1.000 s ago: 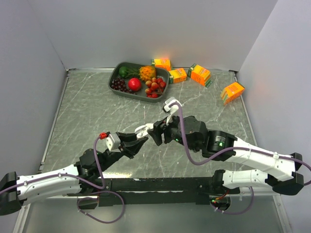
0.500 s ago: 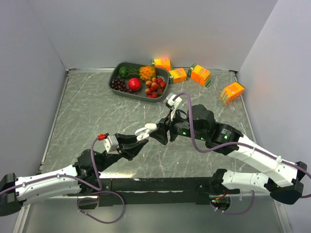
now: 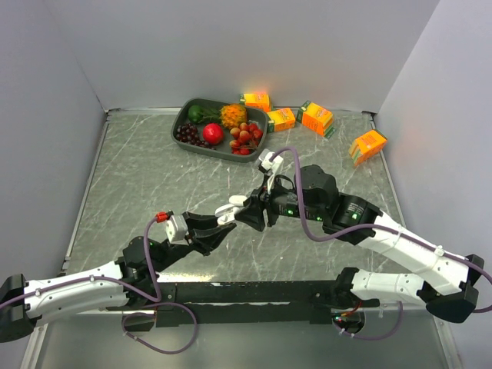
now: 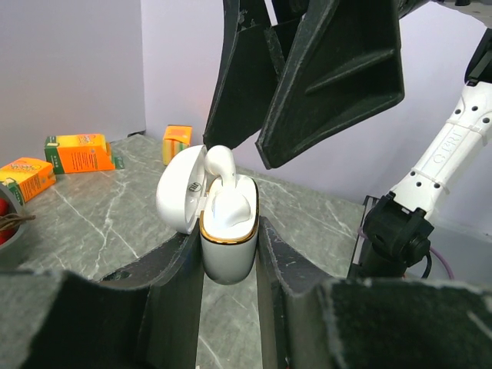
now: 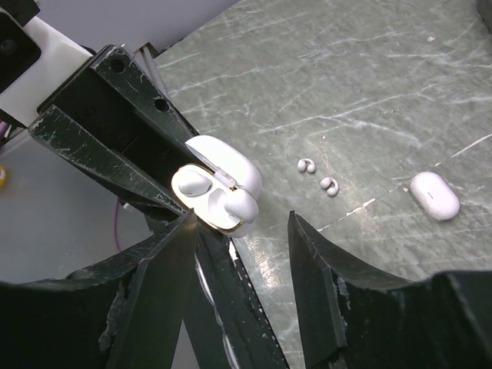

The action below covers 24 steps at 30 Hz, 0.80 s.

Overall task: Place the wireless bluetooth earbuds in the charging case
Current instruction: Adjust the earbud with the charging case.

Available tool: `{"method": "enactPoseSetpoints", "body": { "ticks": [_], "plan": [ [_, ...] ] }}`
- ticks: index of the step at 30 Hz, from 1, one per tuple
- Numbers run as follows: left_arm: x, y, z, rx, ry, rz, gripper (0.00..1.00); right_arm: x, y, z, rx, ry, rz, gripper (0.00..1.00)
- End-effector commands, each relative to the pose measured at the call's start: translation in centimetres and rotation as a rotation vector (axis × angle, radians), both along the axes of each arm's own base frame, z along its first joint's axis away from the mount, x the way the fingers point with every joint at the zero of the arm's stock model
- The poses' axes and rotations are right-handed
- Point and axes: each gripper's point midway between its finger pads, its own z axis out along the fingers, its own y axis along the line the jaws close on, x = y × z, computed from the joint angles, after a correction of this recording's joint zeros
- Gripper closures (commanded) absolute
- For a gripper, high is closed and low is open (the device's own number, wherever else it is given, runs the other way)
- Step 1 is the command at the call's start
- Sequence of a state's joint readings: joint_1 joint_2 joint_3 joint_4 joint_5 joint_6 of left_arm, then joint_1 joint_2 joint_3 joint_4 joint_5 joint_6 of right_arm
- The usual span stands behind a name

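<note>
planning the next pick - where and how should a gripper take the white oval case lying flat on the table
Probably across its narrow middle, coming straight down from above: the oval case lies flat on the table, its long sides are closest together, and the rounded ends would likely slip.

Walls (image 3: 231, 46): plain pale grey panels at back, left and right of frame.
Table (image 3: 131, 177): grey-green marbled top, pale veins, filling the frame's middle.
Light: even, soft; faint shadows only.
</note>
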<state>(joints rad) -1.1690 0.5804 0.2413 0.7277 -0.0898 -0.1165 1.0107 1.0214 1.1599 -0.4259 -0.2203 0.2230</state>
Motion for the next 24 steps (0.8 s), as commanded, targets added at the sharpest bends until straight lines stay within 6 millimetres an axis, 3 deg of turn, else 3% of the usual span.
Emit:
{"method": "enactPoseSetpoints", "body": {
  "ticks": [1, 17, 24],
  "plan": [
    [-0.5, -0.1, 1.5, -0.043, -0.017, -0.027, 0.99, 0.3, 0.3, 2.4, 0.064, -0.037, 0.0, 0.43],
    [-0.5, 0.0, 1.7, -0.043, -0.017, -0.027, 0.99, 1.0, 0.7, 1.4, 0.039, -0.024, -0.021, 0.5],
    [-0.4, -0.1, 1.6, -0.04, -0.014, -0.024, 0.99, 0.9, 0.8, 1.3, 0.038, -0.018, -0.018, 0.63]
  ]
}}
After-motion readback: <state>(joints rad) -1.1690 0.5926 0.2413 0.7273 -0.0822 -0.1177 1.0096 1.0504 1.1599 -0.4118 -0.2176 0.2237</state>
